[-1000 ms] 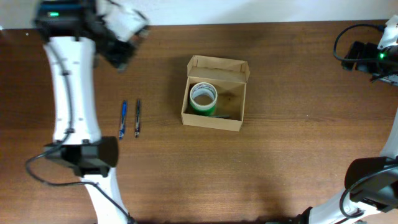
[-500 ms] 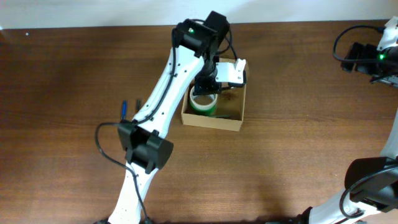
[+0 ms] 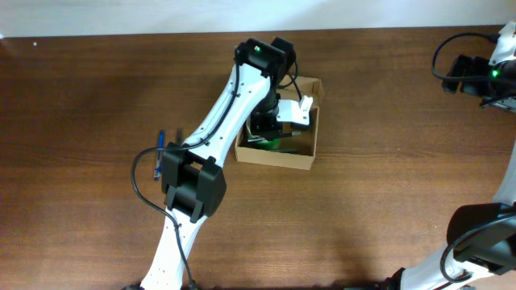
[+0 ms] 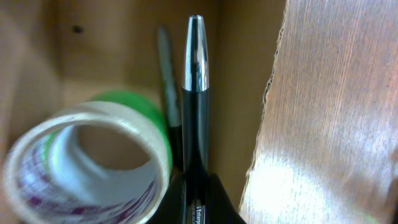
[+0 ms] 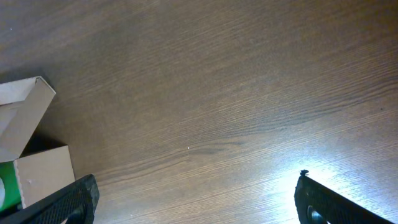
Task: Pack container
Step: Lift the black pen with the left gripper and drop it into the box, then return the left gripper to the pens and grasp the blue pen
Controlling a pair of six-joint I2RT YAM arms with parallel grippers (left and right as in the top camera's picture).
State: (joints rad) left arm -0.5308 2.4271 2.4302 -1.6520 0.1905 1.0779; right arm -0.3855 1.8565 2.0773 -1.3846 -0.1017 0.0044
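Noted left gripper (image 4: 194,200) clamped on black pen (image 4: 194,93), pointing into container (image 3: 274,158) at table centre; right gripper (image 5: 196,200) gaping, empty, far right. Lower into gap between tape roll (image 4: 87,163) and wall; keep parallel; release low.

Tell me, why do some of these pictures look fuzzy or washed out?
Left wrist view: the tape roll is blurred, the pen sharper, and glare whitens the table at lower right. Right wrist view: a bright glare patch on the wood at lower right. Overhead view: evenly lit and sharp, the container partly hidden under the left arm.
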